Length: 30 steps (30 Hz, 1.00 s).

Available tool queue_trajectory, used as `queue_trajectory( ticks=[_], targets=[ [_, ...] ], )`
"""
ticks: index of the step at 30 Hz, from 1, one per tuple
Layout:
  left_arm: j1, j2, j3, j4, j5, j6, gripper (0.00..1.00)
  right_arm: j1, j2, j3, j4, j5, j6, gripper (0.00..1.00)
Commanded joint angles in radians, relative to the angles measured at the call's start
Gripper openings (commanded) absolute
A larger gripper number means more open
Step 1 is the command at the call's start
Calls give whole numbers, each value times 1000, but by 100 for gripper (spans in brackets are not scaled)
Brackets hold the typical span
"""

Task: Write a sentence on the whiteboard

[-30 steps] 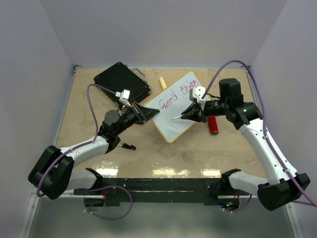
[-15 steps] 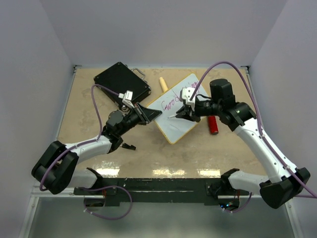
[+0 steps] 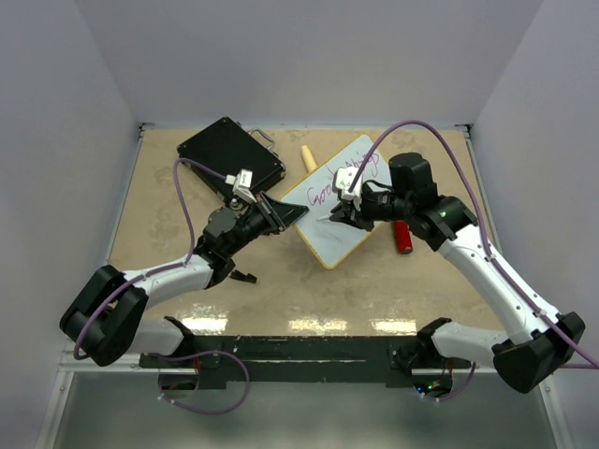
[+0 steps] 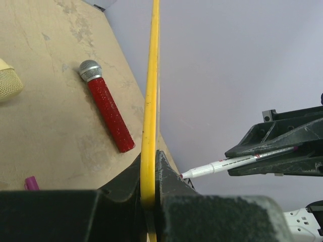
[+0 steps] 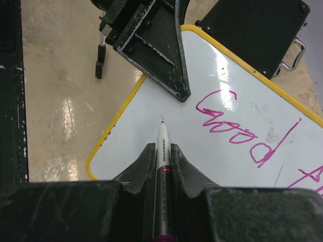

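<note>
A beige counter [image 3: 168, 271] sits between pale walls. The whiteboard [image 3: 329, 241] is held up angled above mid-counter, just right of a black case [image 3: 229, 150]. The left tool [image 3: 285, 213] is clamped on its yellow near-left edge. The right tool [image 5: 162, 151] grips a marker [image 5: 162, 138], whose tip is at the bare white face below "Good". Whether the tip touches the board is unclear. The magenta sentence [image 5: 237, 131] runs along the far side. A red microphone [image 4: 107, 113] lies just beside the board.
</note>
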Motion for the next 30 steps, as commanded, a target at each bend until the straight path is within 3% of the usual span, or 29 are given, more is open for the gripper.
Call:
queue_trajectory(
  ticks=[1, 30],
  targets=[
    [-7, -15, 64, 121, -37, -28, 0, 10, -15, -3, 24, 18, -10, 0],
    [-7, -5, 64, 156, -13, -35, 0, 18, 40, -4, 49, 63, 14, 0]
  ],
)
